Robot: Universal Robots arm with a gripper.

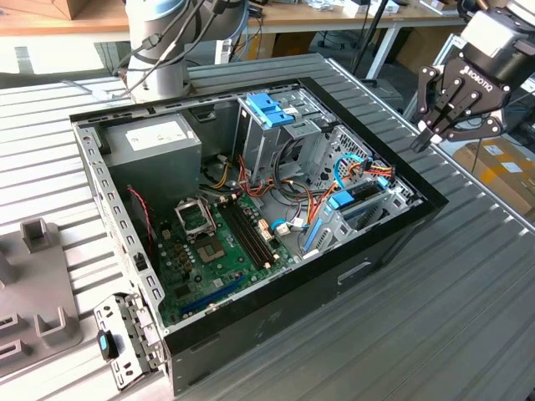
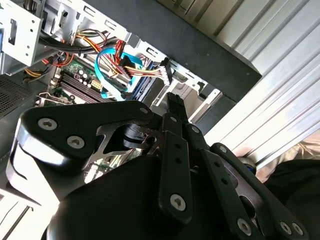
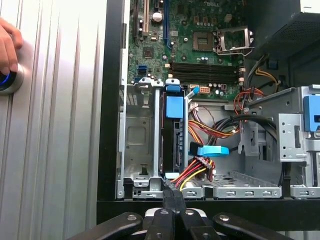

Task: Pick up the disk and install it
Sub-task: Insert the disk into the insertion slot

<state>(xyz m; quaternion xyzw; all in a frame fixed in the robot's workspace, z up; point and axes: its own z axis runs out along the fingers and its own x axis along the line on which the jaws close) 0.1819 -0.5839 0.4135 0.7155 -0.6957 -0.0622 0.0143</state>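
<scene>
The disk (image 3: 175, 125) stands on edge in a slot of the metal drive bay (image 3: 135, 145) at the near corner of the open computer case (image 1: 393, 242). Its blue rail faces up, and a bundle of coloured cables (image 3: 197, 172) lies right beside it. In the exterior view the disk (image 1: 355, 205) shows as a blue-edged slab in the case's right corner. My gripper (image 1: 422, 138) hangs in the air outside the case on the exterior view's right, apart from the disk. Its fingers are shut with nothing between them, as in the first wrist view (image 3: 171, 195) and the second wrist view (image 2: 172, 102).
Inside the case are a grey power-supply box (image 1: 155, 142), a drive cage with a blue handle (image 1: 272, 109) and the motherboard (image 1: 209, 251). A hand (image 3: 7, 47) rests at a blue-lit button (image 3: 7, 82) on the ribbed table. Grey fixtures (image 1: 42, 276) stand at the exterior view's left.
</scene>
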